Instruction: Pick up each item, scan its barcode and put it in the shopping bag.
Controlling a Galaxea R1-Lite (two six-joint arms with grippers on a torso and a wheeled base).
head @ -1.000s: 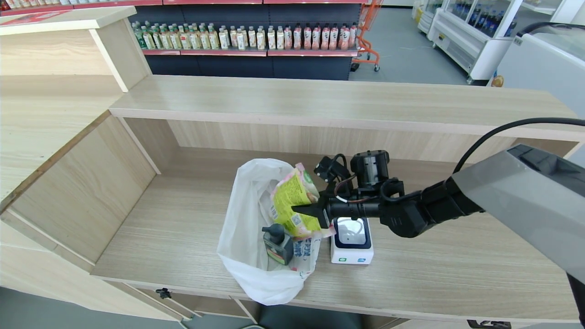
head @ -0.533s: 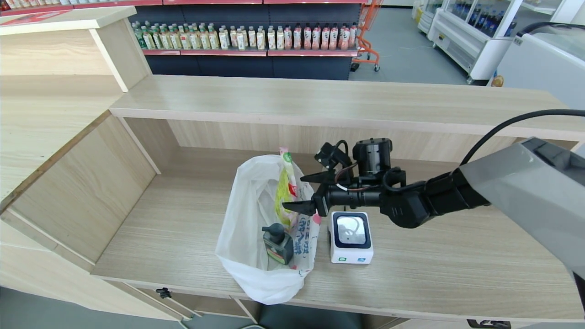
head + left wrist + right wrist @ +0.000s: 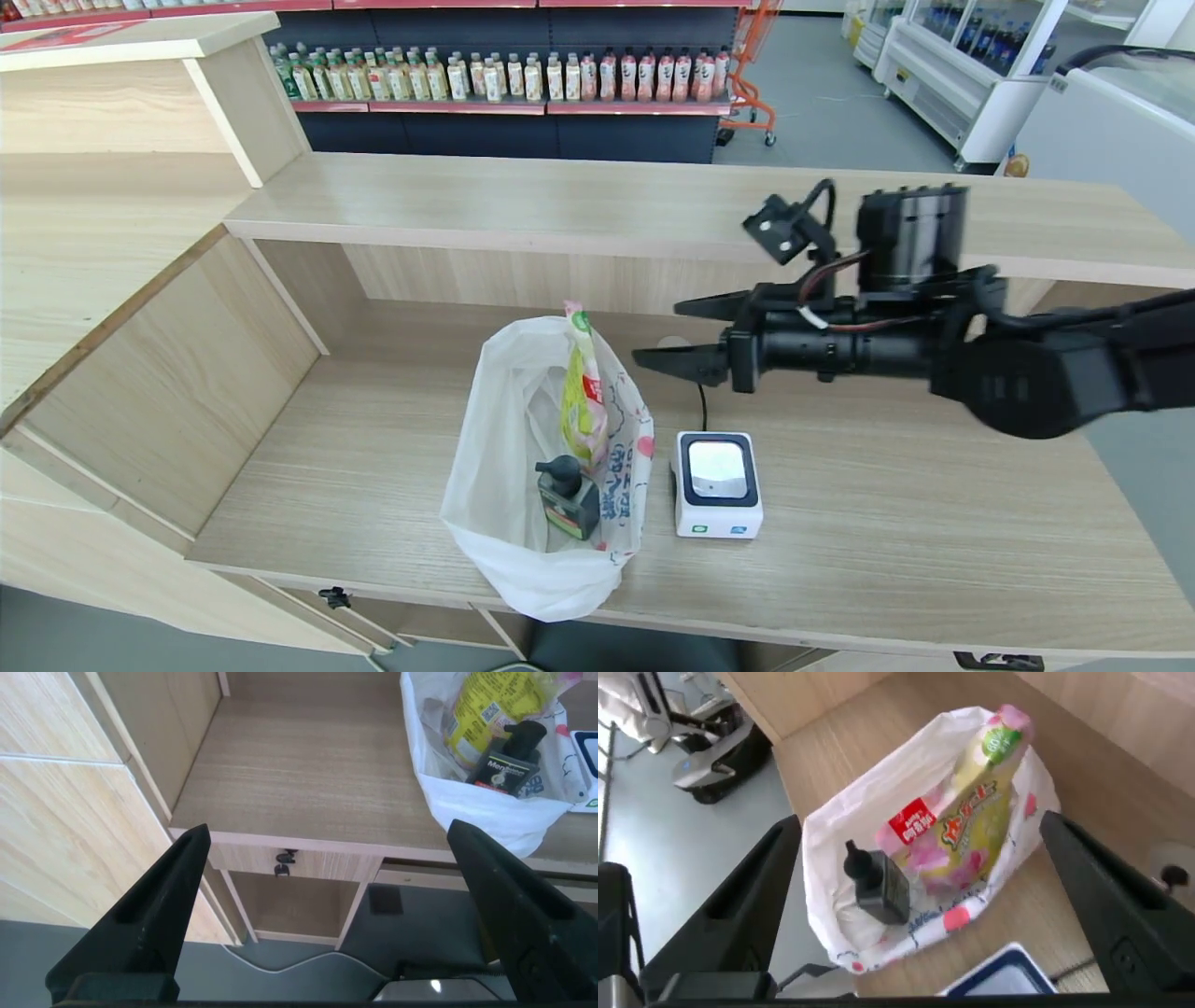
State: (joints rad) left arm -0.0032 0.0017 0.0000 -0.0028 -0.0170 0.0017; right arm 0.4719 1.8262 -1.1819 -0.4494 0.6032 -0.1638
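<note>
pouch [image 3: 583, 401] stands on end in shopping bag [image 3: 485, 467], top up; right gripper [image 3: 656, 332] spread, empty; left gripper [image 3: 329, 840] spread too.

Below and ahead of the right gripper [image 3: 655, 331], the shopping bag [image 3: 495, 439] wall hides the snack pouch [image 3: 583, 401] lower end. The scanner [image 3: 1004, 973] is in full view; the scanner cable [image 3: 702, 406] upper run is hidden behind the lower finger
</note>
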